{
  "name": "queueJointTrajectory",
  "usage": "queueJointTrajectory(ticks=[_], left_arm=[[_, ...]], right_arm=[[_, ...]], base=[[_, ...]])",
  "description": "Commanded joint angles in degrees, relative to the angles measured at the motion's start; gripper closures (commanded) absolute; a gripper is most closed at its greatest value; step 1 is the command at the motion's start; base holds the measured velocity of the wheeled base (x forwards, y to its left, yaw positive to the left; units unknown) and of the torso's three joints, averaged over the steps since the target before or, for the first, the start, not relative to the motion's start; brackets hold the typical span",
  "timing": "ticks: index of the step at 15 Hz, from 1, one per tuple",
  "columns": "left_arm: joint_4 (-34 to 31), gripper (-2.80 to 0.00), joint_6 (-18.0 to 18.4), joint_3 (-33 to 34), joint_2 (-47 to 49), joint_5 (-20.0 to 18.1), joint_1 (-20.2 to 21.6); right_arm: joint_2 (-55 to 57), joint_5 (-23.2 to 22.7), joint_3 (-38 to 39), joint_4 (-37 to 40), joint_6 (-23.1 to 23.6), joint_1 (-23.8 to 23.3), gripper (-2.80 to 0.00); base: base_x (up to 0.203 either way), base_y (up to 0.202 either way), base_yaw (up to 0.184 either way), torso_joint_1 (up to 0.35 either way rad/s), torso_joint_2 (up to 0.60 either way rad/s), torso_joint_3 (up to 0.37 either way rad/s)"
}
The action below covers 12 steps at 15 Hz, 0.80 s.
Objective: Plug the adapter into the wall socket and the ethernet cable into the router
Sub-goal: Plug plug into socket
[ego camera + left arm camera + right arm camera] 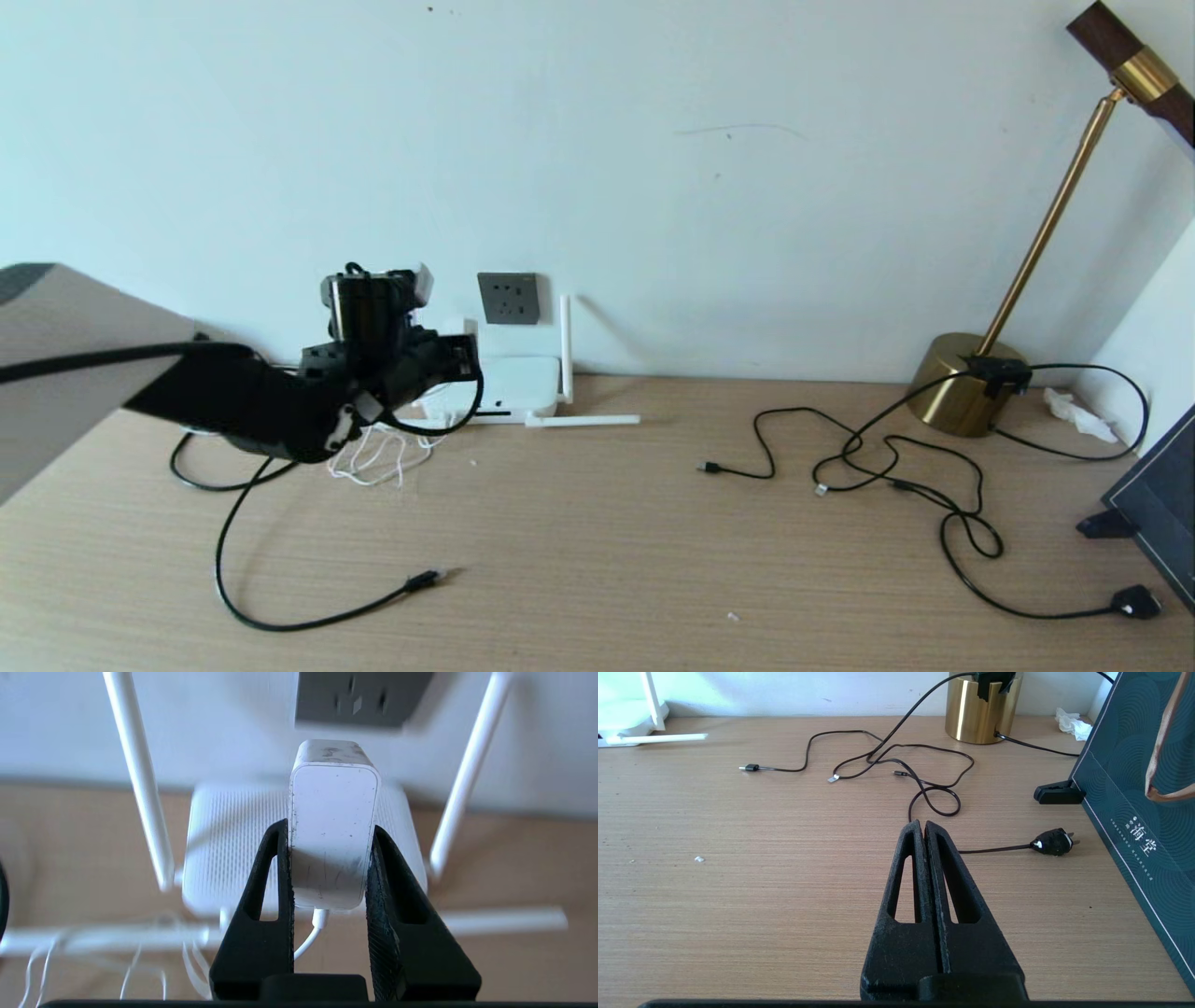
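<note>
My left gripper (329,826) is shut on the white adapter (332,793), its fingers (261,914) pressing both sides while the thin white cord (310,940) hangs from the adapter's rear. The adapter is held in the air, just short of and slightly below the dark grey wall socket (359,697) (509,298). Below it lies the flat white router (233,844) (518,383), with antennas (135,779) standing up. In the head view the left gripper (439,359) hovers left of the socket. The black ethernet cable (308,621) lies loose on the desk, its plug (425,580) free. My right gripper (924,823) is shut on nothing above the desk.
A brass lamp base (962,383) stands at the back right, with thin black cables (887,467) and a black two-pin plug (1134,602) spread before it. A dark teal bag (1134,788) stands at the right edge. Loose white cord (373,462) is piled before the router.
</note>
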<state>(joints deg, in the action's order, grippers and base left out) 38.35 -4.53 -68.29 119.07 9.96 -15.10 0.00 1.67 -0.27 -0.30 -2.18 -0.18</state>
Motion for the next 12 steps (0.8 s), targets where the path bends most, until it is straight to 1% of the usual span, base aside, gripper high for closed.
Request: queueJointTrajectory(ticks=[1,3,5,7,9,12], left_arm=[[10.20,0.00,1.11,-0.69,6.27,1.20,-0.93],[14.09,0.00,1.17,-1.69,8.45,1.60,-1.49],[20.84,0.00,1.26,-2.04,11.04,2.98,-2.03],[26.02,0.00,1.49,-2.03,13.24,4.02,-2.58],[29.95,0.00,2.79,-2.08,15.03,5.62,-2.89],[34.87,0.00,3.29,-2.98,17.50,6.40,-3.26]], right_arm=[[0.02,0.00,0.00,-0.05,-0.01,0.05,0.00],[0.03,0.00,0.00,-0.05,-0.01,0.07,0.00],[0.08,0.00,0.00,-0.05,-0.01,0.01,0.00],[0.04,0.00,0.00,-0.05,-0.01,0.01,0.00],[0.00,0.00,0.00,-0.05,-0.01,0.01,0.00],[0.01,0.00,0.00,-0.05,-0.01,0.09,0.00]], base=[[0.000,0.000,0.000,0.000,0.00,0.000],[0.000,0.000,0.000,0.000,0.00,0.000],[0.000,0.000,0.000,0.000,0.00,0.000],[0.000,0.000,0.000,0.000,0.00,0.000],[0.000,0.000,0.000,0.000,0.00,0.000],[0.000,0.000,0.000,0.000,0.00,0.000]])
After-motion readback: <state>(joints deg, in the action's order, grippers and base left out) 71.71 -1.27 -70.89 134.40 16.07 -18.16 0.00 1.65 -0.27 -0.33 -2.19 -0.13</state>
